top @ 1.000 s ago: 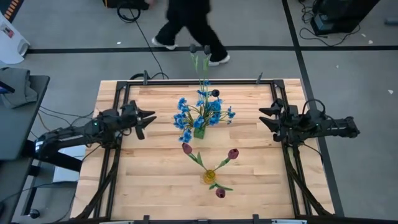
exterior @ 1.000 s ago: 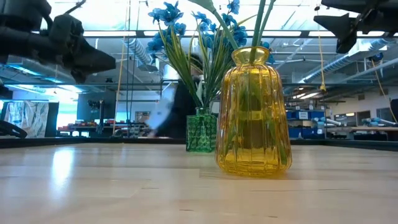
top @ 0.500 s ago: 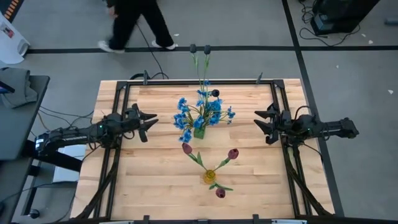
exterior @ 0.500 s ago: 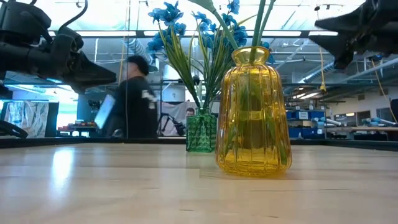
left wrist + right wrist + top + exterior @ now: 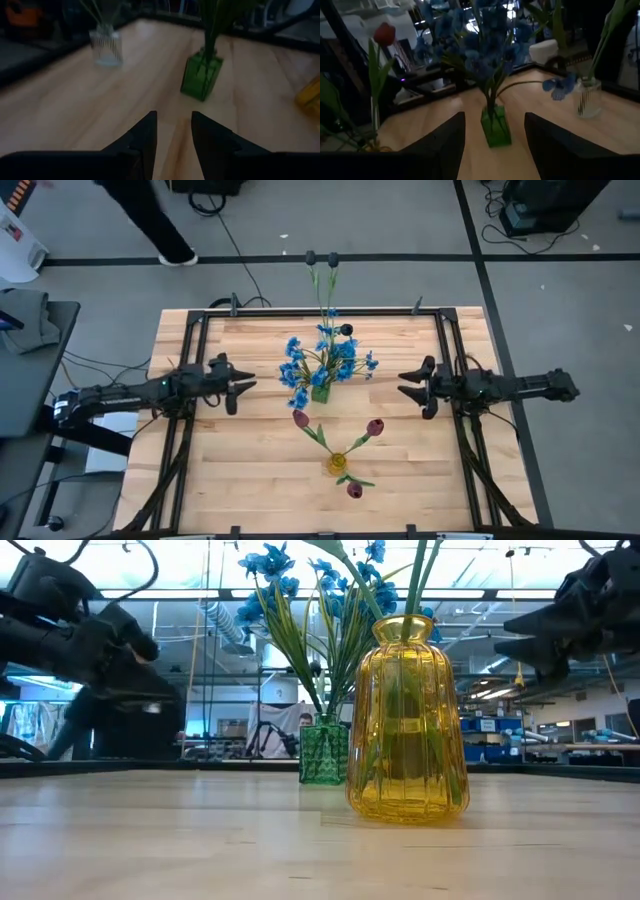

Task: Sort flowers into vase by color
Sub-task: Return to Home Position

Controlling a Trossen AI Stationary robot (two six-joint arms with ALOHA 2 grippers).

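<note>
blue flowers [image 5: 330,360] stand in green vase [image 5: 320,393], red tulips [image 5: 374,426] in yellow vase [image 5: 337,465]

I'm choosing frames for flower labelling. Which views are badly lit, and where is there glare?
High view: evenly lit. Low view: ceiling lights behind backlight the yellow vase and blue flowers; sheen on the table. Left wrist view: dim, open left pincer near-black. Right wrist view: dim too, open right pincer dark.

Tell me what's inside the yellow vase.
The yellow vase holds three red tulips, heads fanned out past its rim. Green stems show through the glass; their lower ends are lost behind its ribs.
</note>
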